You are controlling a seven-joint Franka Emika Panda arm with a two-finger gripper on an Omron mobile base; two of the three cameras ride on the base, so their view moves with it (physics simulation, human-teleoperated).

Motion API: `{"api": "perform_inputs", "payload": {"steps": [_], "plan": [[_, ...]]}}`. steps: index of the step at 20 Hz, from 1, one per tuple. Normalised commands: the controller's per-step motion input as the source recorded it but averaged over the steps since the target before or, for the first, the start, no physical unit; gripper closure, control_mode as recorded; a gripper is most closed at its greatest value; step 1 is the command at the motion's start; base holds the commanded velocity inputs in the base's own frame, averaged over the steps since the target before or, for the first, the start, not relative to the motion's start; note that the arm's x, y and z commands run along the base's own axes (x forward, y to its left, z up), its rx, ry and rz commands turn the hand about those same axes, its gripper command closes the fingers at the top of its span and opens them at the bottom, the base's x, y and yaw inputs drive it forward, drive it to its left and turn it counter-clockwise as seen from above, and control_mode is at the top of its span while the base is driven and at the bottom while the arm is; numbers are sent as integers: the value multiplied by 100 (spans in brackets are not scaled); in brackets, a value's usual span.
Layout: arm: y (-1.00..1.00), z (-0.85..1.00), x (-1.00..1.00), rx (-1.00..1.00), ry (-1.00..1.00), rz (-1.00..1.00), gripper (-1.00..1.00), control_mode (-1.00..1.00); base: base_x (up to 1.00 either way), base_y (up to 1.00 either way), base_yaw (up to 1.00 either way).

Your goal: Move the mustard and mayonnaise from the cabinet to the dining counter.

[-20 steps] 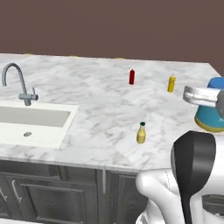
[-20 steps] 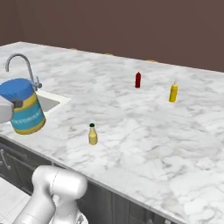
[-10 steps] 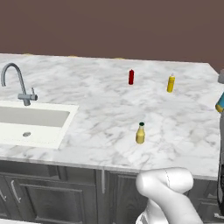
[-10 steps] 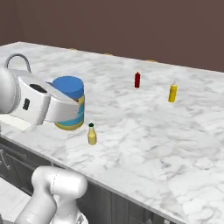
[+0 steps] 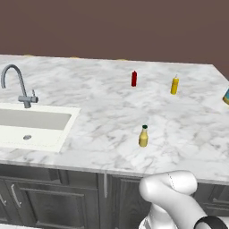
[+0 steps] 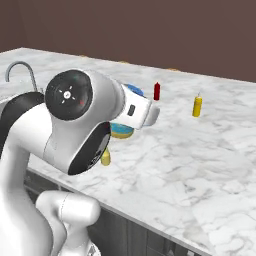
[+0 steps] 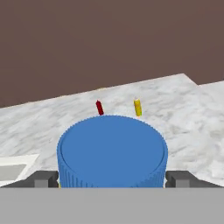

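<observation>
Already standing on the wide white grey-veined marble dining counter (image 5: 98, 96), right of the inset sink: small yellow-tan mustard bottle with dark cap (image 5: 143, 136). Half done, then. Further right, carried above the marble: squat blue-lidded mayonnaise jar (image 7: 112, 152), clamped between wide-spread two-finger gripper (image 7: 112, 178) tips. Left to do: lowering and releasing.

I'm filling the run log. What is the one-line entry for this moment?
gripper: shut on mayonnaise jar | jar: carried above dining counter | mustard bottle: standing on counter
</observation>
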Motion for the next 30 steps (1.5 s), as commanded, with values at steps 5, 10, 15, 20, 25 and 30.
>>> {"api": "perform_inputs", "payload": {"steps": [5,10,15,20,25,30], "plan": [[-19,-44,62,2,0,32,100,-100,0,0,0],[0,-45,61,0,0,11,100,-100,0,0,0],[0,-47,70,0,0,6,100,-100,0,0,0],[0,-48,59,-4,-4,0,100,-100,0,0,0],[0,-54,39,-5,-8,0,100,-100,0,0,0],[0,-60,31,-6,-9,0,100,-100,0,0,0]]}}
